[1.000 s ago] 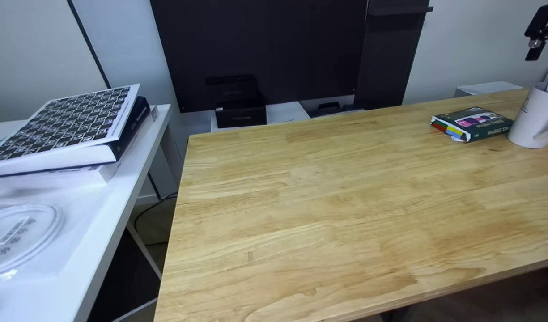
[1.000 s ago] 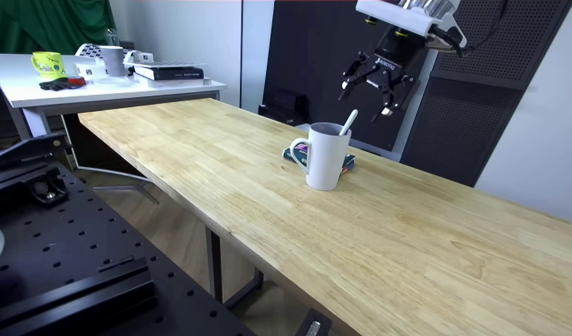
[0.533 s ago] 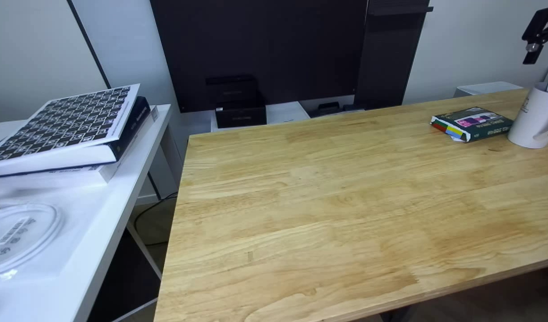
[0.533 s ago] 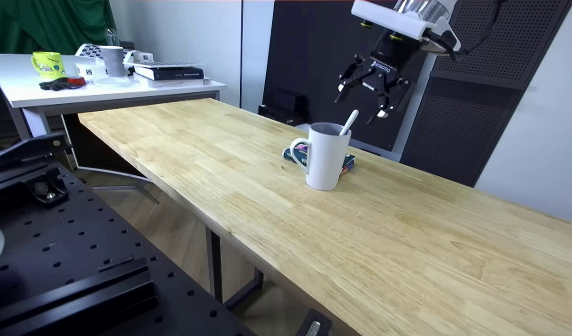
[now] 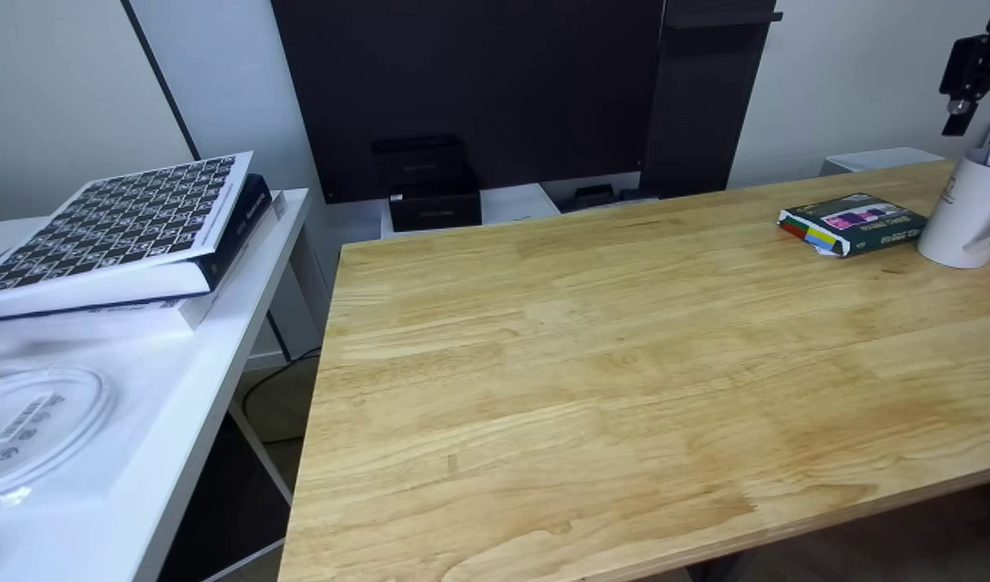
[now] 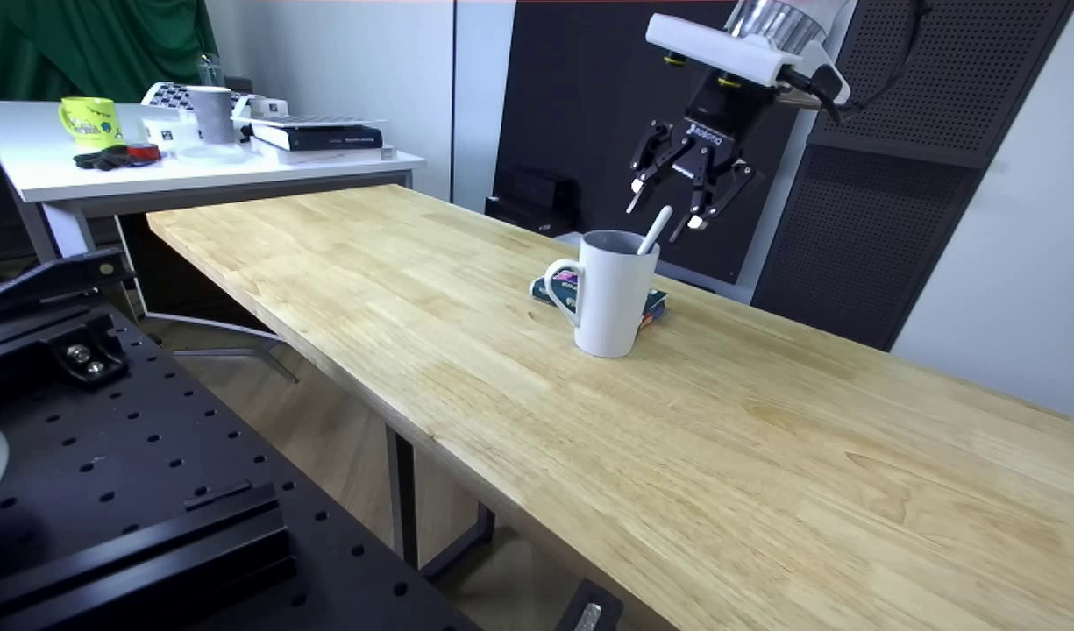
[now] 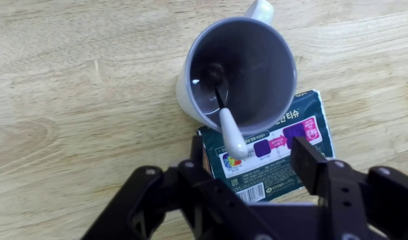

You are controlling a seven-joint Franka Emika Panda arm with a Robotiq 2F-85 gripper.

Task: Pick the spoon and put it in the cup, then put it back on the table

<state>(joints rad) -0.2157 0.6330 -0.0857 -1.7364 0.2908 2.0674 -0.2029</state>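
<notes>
the gripper (image 7: 248, 146) holds nothing, jaws apart; in the wrist view the spoon (image 7: 233, 136) leans in the cup (image 7: 263, 76) at twelve o'clock, poking over its rim near six. it shows nearer the gripper's nine-o'clock side, so closing off-centre could drag it and tip the cup.

Your spoon (image 7: 231, 133) leans in the cup (image 6: 614, 298), on the table (image 6: 764, 429). In an exterior view, you see the packet (image 5: 854, 225) just left of the cup, the desk (image 5: 228, 323) left of the table.
</notes>
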